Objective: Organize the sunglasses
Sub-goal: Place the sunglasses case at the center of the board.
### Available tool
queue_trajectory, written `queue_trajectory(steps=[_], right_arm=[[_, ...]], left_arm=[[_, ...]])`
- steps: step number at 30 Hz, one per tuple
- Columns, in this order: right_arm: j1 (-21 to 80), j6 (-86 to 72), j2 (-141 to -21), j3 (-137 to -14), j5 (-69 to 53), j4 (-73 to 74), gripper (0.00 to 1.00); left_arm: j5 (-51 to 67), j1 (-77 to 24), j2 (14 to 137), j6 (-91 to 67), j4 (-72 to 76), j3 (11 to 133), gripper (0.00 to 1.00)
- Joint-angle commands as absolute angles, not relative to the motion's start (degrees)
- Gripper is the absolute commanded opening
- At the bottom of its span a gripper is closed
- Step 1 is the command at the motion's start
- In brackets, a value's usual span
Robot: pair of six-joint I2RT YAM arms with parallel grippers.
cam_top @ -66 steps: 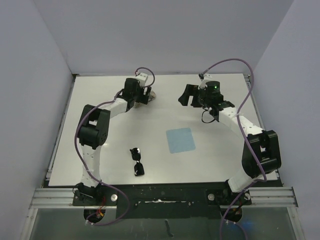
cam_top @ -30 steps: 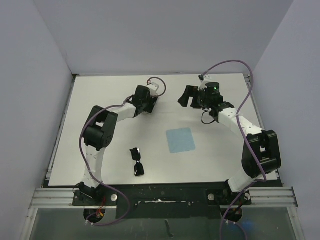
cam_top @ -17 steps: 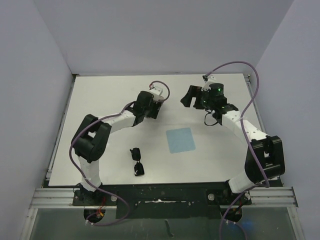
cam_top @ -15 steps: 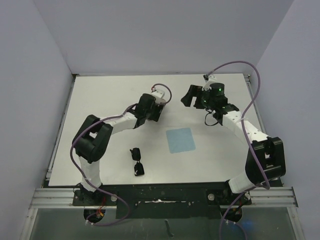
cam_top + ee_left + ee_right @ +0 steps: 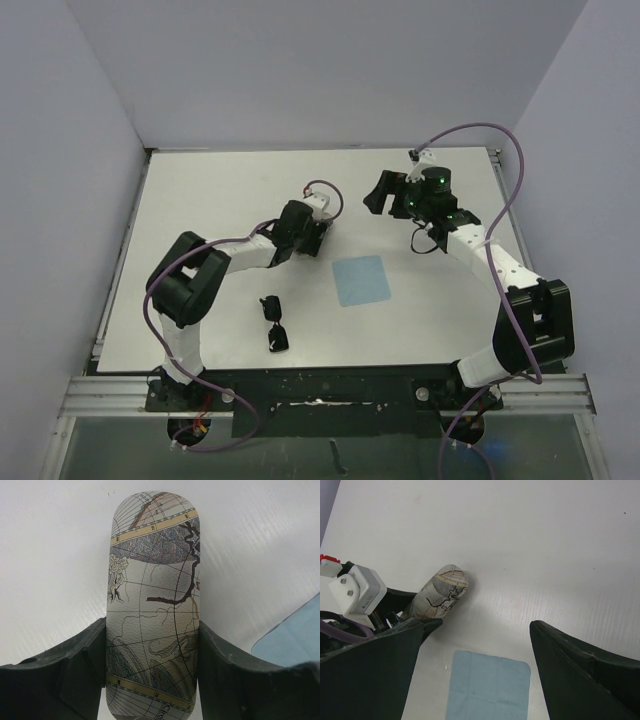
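Note:
The sunglasses (image 5: 275, 323) lie folded on the white table near its front edge, left of centre, with neither gripper near them. My left gripper (image 5: 312, 232) is at mid-table, shut on the oval map-patterned case (image 5: 152, 605), its black fingers (image 5: 80, 665) pressing both long sides. The case (image 5: 440, 597) sticks out of that gripper low over the table, just beyond the cloth's far left corner. My right gripper (image 5: 385, 192) hovers at the back right, open and empty, its jaws spread wide (image 5: 477, 625) above the table.
A light blue square cloth (image 5: 360, 279) lies flat right of centre, between the case and the table's front; it also shows as cloth (image 5: 490, 687) and cloth (image 5: 295, 640). Grey walls enclose the table (image 5: 200, 190) on three sides.
My left arm has carried the case from the back left toward the centre, rightward and nearer the cloth. The right arm has shifted slightly right. The sunglasses have not moved.

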State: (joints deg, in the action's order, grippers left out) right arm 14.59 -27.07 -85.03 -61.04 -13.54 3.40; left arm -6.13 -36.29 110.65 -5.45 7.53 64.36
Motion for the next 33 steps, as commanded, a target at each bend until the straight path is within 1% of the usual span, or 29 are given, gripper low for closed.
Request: queue_trajectory(steps=[1,9,13,17,24,27,33], right_arm=[[14.18,-27.25,-84.02,-61.35,-13.26,1.69,0.92],[14.20,-27.25,-84.13,-61.26,-13.27,1.87,0.92],[14.19,-27.32,-84.05,-61.19,-13.27,1.98,0.92],[14.21,-27.49,-84.00,-61.09,-13.18,2.00,0.92],[14.19,-27.45,-83.92,-61.15,-13.29,2.21,0.92],[14.24,-27.50,-83.92,-61.17,-13.29,2.27,0.92],[14.17,-27.59,-83.91,-61.17,-13.20,2.24,0.92]], left_arm=[[-6.47,-36.33,110.03,-7.00,12.56,63.55,0.17],[-6.51,-36.67,110.28,-8.22,13.60,62.18,0.18],[-6.18,-36.80,110.89,-8.64,13.46,61.97,0.34],[-5.77,-36.80,111.26,-9.16,13.44,61.64,0.41],[-5.81,-36.90,111.11,-9.83,14.51,60.73,0.48],[-5.74,-36.86,111.19,-9.84,14.50,60.78,0.49],[-5.75,-36.83,111.34,-9.71,13.94,61.16,0.56]])
